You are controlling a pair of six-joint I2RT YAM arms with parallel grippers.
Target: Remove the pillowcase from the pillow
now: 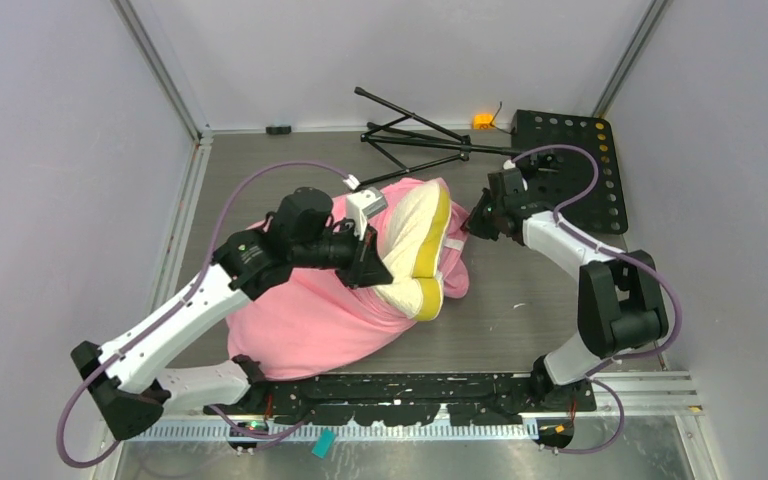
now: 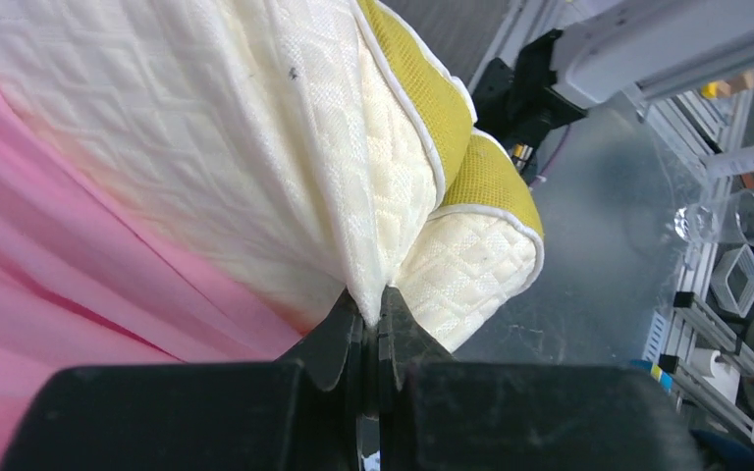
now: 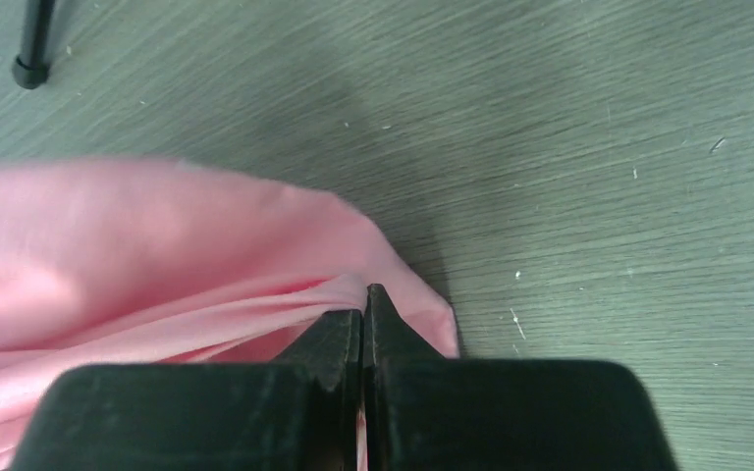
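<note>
Left gripper [image 1: 368, 262], seen from above, sits on the pillow [image 1: 412, 228], which lies in the middle of the table [image 1: 530, 320], half out of the limp pink pillowcase [image 1: 310, 320]. The right gripper [image 1: 475, 225] meets the pillowcase's right edge, with bare wood beyond. Left wrist view: jaws pinched together on a fold of cream quilting. Right wrist view: jaws clamped on a wrinkled pink corner held a little above the table.
</note>
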